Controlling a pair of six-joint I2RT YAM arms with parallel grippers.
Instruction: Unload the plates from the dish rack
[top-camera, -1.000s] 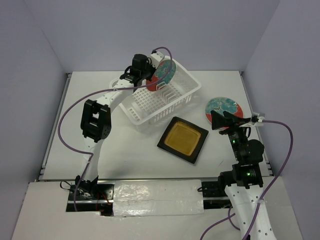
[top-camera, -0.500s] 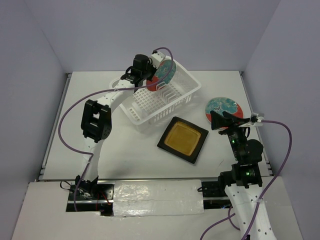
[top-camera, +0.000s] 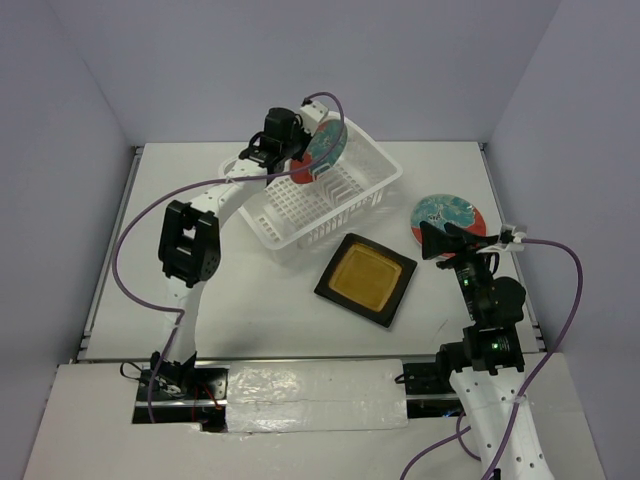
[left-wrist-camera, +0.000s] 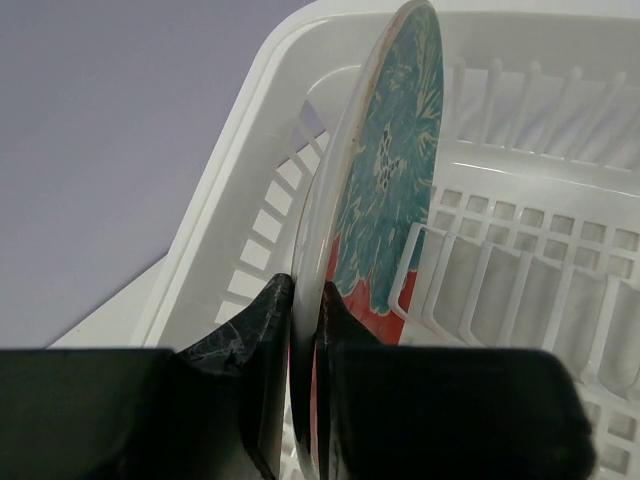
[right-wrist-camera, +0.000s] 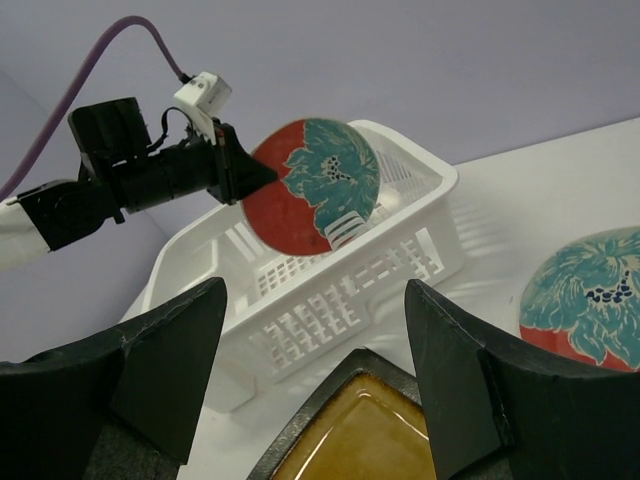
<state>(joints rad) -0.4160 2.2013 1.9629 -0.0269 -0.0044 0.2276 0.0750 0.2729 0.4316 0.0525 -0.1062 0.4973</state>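
Observation:
A round red-rimmed plate (top-camera: 326, 147) with a teal-white centre stands on edge in the far end of the white dish rack (top-camera: 300, 215). My left gripper (top-camera: 303, 160) is shut on its rim. In the left wrist view the two fingers pinch the plate (left-wrist-camera: 385, 190) on both faces, inside the rack's wall (left-wrist-camera: 240, 250). A second round plate (top-camera: 450, 215) lies flat on the table at the right. The square amber-centred plate (top-camera: 366, 279) lies in front of the rack. My right gripper (top-camera: 440, 242) hovers open and holds nothing, above the table between those two plates.
The rack sits at an angle at the back centre, and no other plate shows in its slots (right-wrist-camera: 330, 300). Grey walls close in the table at the back and on both sides. A purple cable loops from each arm.
The held plate and my left gripper have shifted very slightly to the left. The right arm has not moved.

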